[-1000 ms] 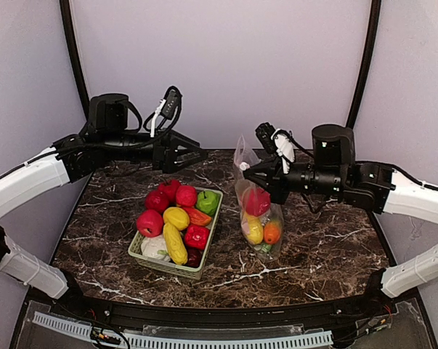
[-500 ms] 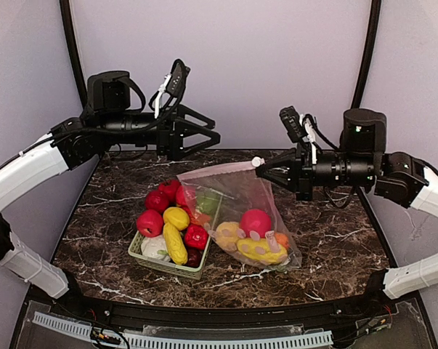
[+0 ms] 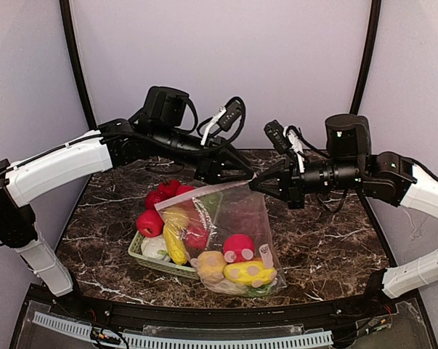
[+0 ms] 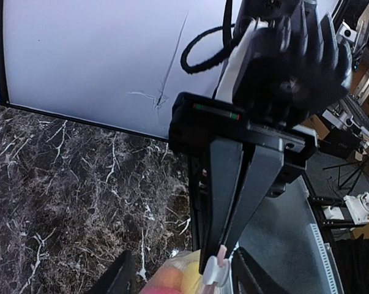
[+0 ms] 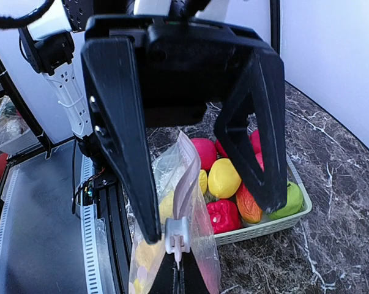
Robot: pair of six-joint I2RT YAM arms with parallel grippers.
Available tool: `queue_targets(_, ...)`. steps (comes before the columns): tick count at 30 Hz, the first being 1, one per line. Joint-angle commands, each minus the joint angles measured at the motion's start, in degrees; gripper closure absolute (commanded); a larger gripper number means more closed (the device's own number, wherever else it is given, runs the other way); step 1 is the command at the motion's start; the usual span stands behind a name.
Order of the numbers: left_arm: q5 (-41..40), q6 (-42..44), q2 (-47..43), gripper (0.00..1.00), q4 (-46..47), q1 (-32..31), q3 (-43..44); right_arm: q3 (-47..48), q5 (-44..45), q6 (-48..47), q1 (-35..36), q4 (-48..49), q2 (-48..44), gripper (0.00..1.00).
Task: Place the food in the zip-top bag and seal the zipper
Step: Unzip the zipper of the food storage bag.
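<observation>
The zip-top bag (image 3: pixel 229 218) hangs in the air, its lower end resting by the basket. It holds a red fruit (image 3: pixel 239 247), a yellow piece (image 3: pixel 249 273) and a tan one (image 3: pixel 211 265). My right gripper (image 3: pixel 254 182) is shut on the end of the pink zipper (image 3: pixel 204 192), just behind the white slider (image 5: pixel 179 234). My left gripper (image 3: pixel 240 174) is open, and its fingers (image 5: pixel 129 153) straddle the zipper at the slider without touching it. The slider also shows in the left wrist view (image 4: pixel 213 271). More food (image 3: pixel 150 222) lies in the basket.
The pale green slatted basket (image 3: pixel 142 254) stands left of centre on the marble table (image 3: pixel 327 247), with red, yellow, orange and green pieces inside. The bag overlaps its right side. Both arms meet above the table's middle. Walls close the back and sides.
My left arm swung right and down to the bag's top corner. The right gripper shifted left with the bag, which now hangs lower and over the basket's right side.
</observation>
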Motion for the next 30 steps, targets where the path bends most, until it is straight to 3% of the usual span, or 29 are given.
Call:
queue_targets(1, 3.70, 1.58, 0.77, 0.52, -3.27, -0.77, 1.93, 0.84, -0.72, 0.37, -0.23, 0.57, -0.30, 1.00)
queue_targets(7, 5.06, 0.95, 1.52, 0.71, -2.69, -0.90, 1.49, 0.61, 0.10, 0.48, -0.29, 0.39, -0.31, 1.00)
queue_targets(13, 5.63, 0.00, 0.16, 0.98, -0.49, -0.92, -1.01, 0.06, 5.51, 0.98, -0.37, -0.01, -1.06, 1.00)
queue_targets(22, 3.29, -0.76, -5.93, 0.99, 0.56, 2.84, -9.28, -2.66, 19.33, 2.27, -2.81, -2.70, -4.28, 1.00)
queue_targets(30, -2.09, 2.35, -14.28, 0.99, -8.09, 7.59, -17.03, -5.26, 30.35, 4.51, -6.54, -4.48, -7.58, 1.00)
